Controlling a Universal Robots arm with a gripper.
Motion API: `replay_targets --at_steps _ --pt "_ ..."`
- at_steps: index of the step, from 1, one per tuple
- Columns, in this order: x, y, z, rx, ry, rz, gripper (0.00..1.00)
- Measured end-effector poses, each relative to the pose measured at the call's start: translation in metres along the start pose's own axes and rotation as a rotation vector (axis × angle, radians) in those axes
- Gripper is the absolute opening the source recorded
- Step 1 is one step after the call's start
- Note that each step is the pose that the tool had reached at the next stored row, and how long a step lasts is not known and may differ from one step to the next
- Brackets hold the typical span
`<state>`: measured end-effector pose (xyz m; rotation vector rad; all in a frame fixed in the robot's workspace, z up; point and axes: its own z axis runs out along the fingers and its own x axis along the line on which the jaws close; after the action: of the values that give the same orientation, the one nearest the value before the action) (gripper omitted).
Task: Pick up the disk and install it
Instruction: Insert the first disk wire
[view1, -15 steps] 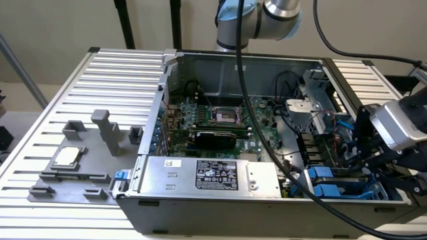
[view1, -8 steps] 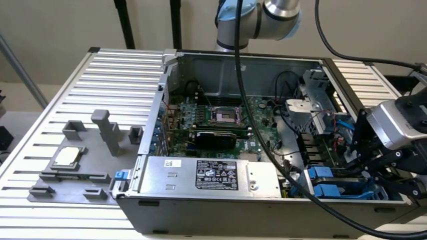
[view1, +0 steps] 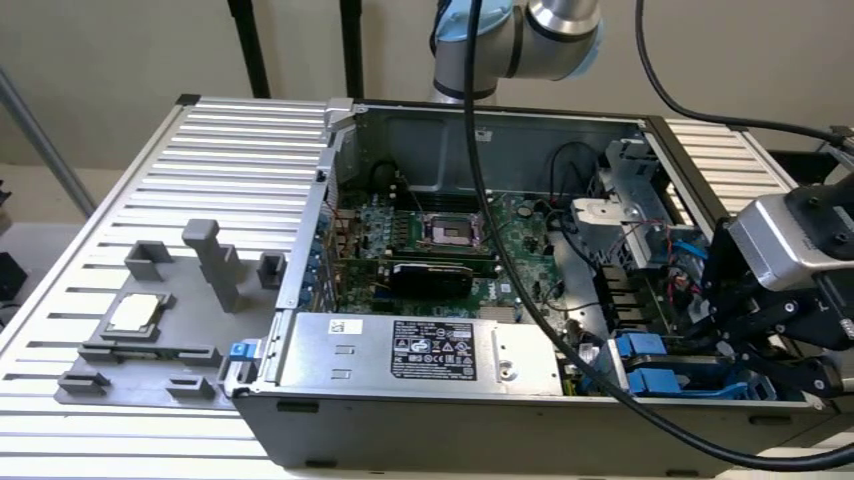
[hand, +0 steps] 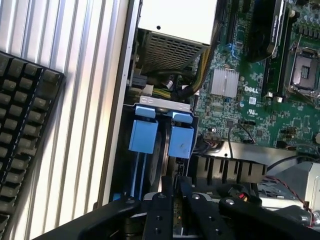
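The disk (hand: 162, 150) sits on edge in the drive bay at the case's front corner, on the exterior view's right. Its dark grey face shows between two blue carrier tabs (hand: 143, 135), and a blue rail runs back toward the wrist. In the exterior view the disk's blue carrier (view1: 701, 385) lies low in the case, just under my gripper (view1: 754, 350). The black fingers (hand: 165, 200) of my gripper (hand: 176, 187) stand close together on the disk's near edge. A thin greenish sliver shows in the narrow gap between them.
The open computer case (view1: 334, 200) stands on a ribbed metal table, with the power supply (view1: 427, 350) and the motherboard (view1: 441, 235) inside. A thick black cable (view1: 534, 300) hangs across the case. A square CPU chip (view1: 134, 313) rests in grey fixtures. A keyboard (hand: 25, 125) lies beside the case.
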<state>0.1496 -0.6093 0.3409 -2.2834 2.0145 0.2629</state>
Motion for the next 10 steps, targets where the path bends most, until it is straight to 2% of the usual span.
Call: replay_targets --at_steps 10 --pt "-0.0017 -0.0003 0.0006 0.0082 -0.0045 0.075 0.17"
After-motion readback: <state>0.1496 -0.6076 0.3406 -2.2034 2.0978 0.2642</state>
